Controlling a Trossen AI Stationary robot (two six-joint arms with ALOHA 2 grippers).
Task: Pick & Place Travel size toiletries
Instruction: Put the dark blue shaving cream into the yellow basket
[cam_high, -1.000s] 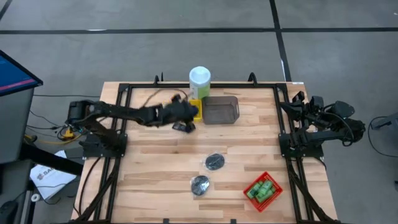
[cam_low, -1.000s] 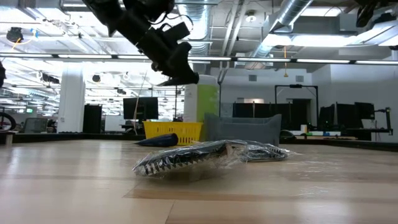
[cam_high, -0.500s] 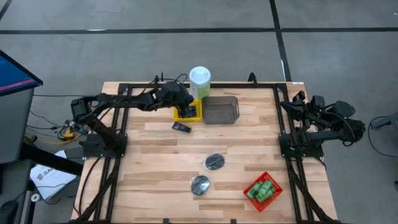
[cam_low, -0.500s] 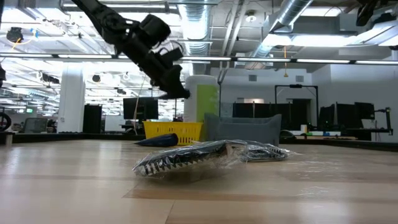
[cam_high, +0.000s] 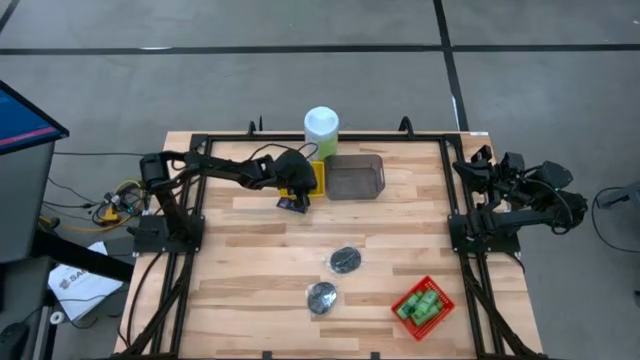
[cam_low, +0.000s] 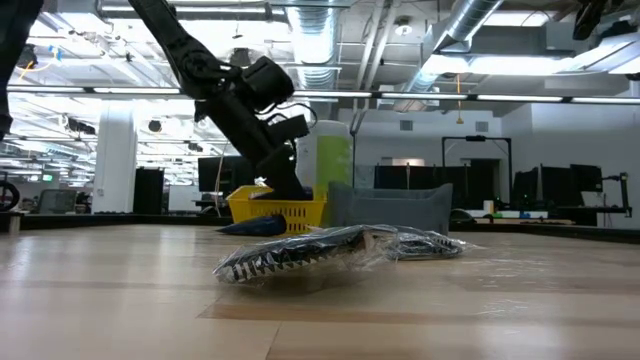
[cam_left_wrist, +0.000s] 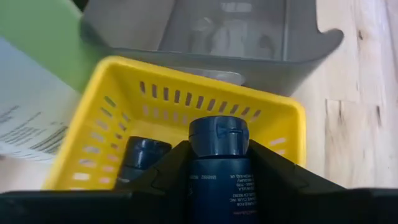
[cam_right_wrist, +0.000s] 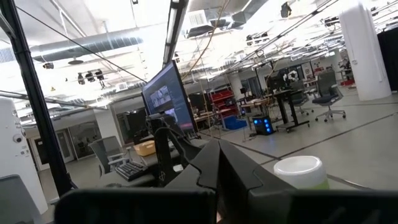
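Left gripper (cam_left_wrist: 217, 186) clamped on dark blue tube (cam_left_wrist: 219, 168), just beside yellow tray (cam_left_wrist: 273, 121) rim.

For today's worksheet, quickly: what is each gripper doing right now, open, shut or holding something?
Left gripper: shut on a dark blue tube, by the yellow tray.
Right gripper: shut, holding nothing, parked at the table's right edge.

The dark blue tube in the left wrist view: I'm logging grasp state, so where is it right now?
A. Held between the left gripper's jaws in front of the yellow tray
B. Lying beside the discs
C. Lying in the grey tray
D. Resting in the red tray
A: the dark blue tube sits clamped between the jaws of the left gripper, with the yellow tray just beyond it.
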